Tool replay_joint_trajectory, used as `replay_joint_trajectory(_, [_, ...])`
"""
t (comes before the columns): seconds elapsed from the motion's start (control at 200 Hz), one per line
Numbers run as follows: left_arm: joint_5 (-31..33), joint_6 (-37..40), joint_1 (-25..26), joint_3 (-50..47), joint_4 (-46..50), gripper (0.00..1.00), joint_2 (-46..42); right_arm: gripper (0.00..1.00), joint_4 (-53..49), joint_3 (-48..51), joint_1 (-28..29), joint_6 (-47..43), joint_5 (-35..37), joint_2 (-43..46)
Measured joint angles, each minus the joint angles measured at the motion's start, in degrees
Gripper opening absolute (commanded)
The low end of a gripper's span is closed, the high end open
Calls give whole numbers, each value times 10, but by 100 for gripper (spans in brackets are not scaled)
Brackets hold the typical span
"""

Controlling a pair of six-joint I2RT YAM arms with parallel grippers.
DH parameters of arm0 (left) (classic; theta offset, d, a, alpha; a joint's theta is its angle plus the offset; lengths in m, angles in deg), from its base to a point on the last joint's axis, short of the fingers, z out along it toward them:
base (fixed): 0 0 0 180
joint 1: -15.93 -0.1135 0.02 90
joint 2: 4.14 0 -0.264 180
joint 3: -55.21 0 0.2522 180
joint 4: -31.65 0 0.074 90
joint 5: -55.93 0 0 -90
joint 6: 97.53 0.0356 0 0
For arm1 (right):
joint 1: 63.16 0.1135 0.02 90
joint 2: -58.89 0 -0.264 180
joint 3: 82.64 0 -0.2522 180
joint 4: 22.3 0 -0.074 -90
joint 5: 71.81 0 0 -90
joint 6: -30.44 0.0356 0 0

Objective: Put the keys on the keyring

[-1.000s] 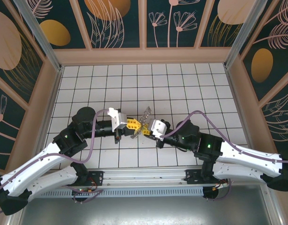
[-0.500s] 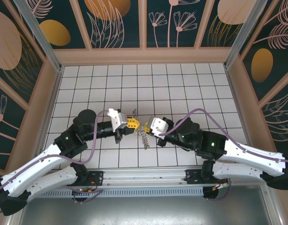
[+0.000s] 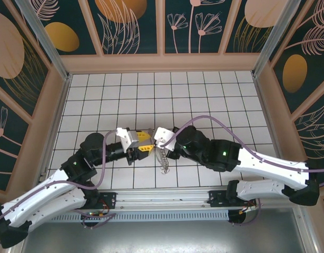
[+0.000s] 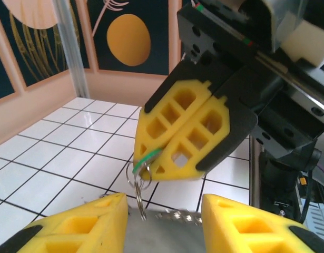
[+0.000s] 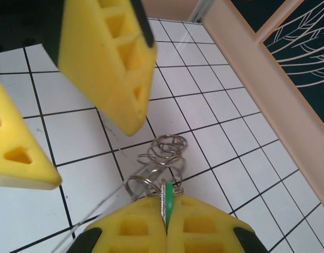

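top view: the 2 arms meet well above the white tiled table (image 3: pixel 214 95), near its front edge. the left gripper (image 3: pixel 146 147) and the right gripper (image 3: pixel 157 143) point at each other, tips almost touching. i think they stand so close so that both can work on 1 small thing. the keyring (image 3: pixel 164 161), here a short chain of silvery rings, hangs down just under the right gripper.

left wrist view: the left gripper (image 4: pixel 164 211) has its 2 yellow fingers spread apart with nothing between them. straight in front of it, the right gripper (image 4: pixel 160 161) is pressed together, and the thin green key (image 4: pixel 149 156) sticks out from its tip. the keyring (image 4: pixel 138 182) dangles from the end of the key. it seems hooked there, but i cannot tell if it is fully threaded.

right wrist view: the right gripper (image 5: pixel 167 211) is clenched on the key (image 5: pixel 165 197), which stands on its edge in the seam between the pads. holding it by the flat sides probably leaves its end free for the rings. the keyring (image 5: pixel 160 158) touches the key and hangs above the tiles. the left gripper (image 5: pixel 90 153) is released and waits just beside it, maybe to catch a ring.
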Motion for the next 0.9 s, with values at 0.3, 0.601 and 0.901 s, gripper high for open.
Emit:
replay_joint_trajectory(0.3, [102,-37,0,-24,-8,44,-76,0,-97,-124,-42,-11,23,-76])
replay_joint_trajectory(0.601, [227,-104,0,-62,-3,49,-90,0,-163,-267,-141,5,-2,-262])
replay_joint_trajectory(0.901, [317,-157,0,-86,50,51,-92,0,-160,-374,-220,14,-97,-421])
